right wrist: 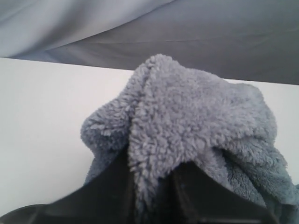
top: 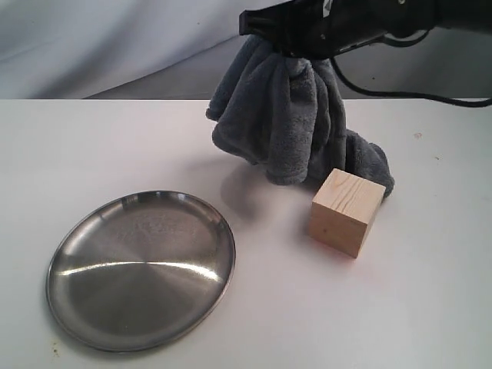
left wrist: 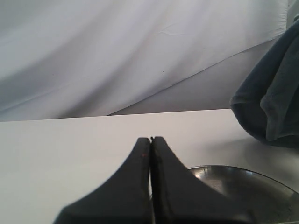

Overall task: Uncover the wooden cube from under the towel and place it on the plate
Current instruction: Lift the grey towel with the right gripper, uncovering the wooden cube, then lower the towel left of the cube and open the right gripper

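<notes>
The pale wooden cube stands bare on the white table, right of the plate. Just behind it the grey-blue towel hangs lifted, its lower end still resting on the table beside the cube. My right gripper is shut on the top of the towel, a fold of plush pinched between its fingers. My left gripper is shut with nothing in it, high over the table near the plate's rim; it is out of the exterior view.
A grey-white cloth backdrop rises behind the table's far edge. The right arm's black cable loops to the right of the towel. The towel's hanging edge shows in the left wrist view.
</notes>
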